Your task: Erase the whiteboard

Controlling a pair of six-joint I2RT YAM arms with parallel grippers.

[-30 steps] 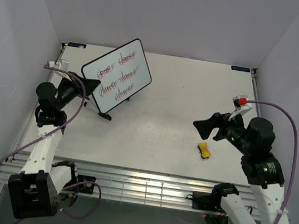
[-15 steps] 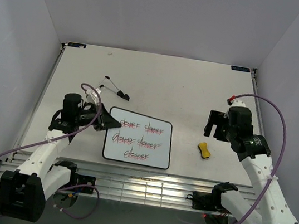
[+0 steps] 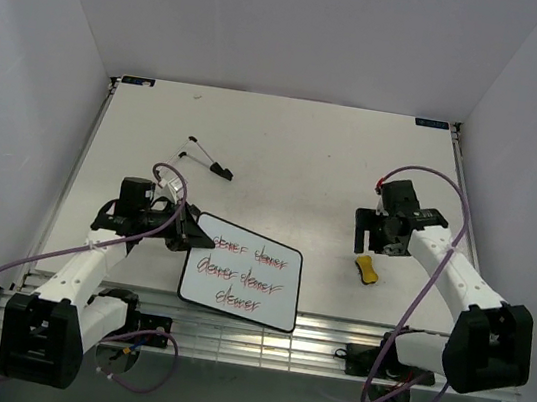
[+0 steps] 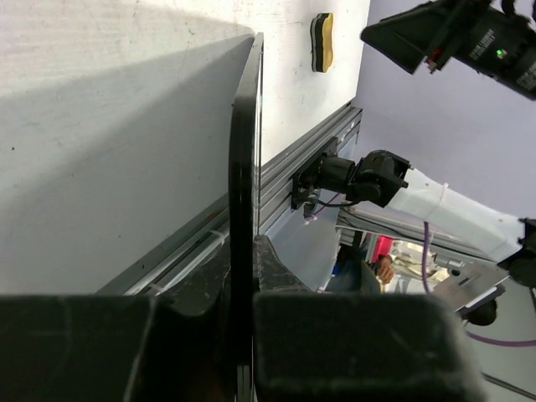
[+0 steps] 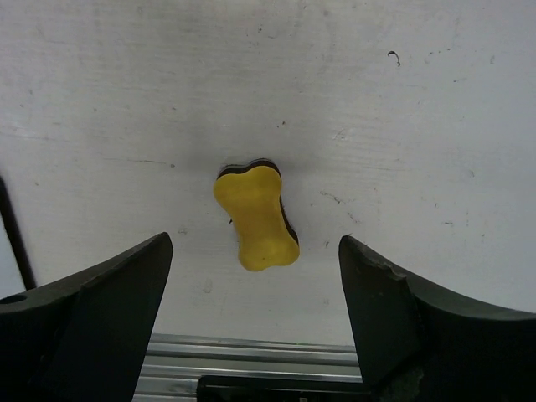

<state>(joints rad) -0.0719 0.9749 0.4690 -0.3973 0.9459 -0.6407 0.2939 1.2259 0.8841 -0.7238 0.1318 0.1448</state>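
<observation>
Observed from the near side of the rig.

1. The whiteboard (image 3: 243, 271) sits over the near left part of the surface (image 3: 307, 146), rotated slightly, its near right corner reaching over the aluminium rail (image 3: 330, 334) at the front edge. Three lines of red-and-black handwriting are on its face.

2. The left end effector (image 3: 191, 234) is clamped on the board's left edge. In the left wrist view the whiteboard (image 4: 245, 159) is seen edge-on as a thin black rim, with the left end effector (image 4: 243, 272) closed narrowly around it, one of the fingers (image 4: 197, 289) pressed against each side. The board looks tilted, its gripped edge raised; whether its far edge touches the surface cannot be told.

3. The right end effector (image 3: 374, 239) points downward above the right part of the surface, just beyond the yellow peanut-shaped eraser (image 3: 367, 269). In the right wrist view the right end effector (image 5: 255, 247) stands wide open and holds nothing. The eraser (image 5: 255, 219) lies flat between the two dark fingers (image 5: 105, 297), apart from both.

4. The eraser is well apart from the whiteboard, to its right.

5. A thin black-and-white item (image 3: 208, 160) lies on the surface beyond the board; it is too small to identify.
</observation>
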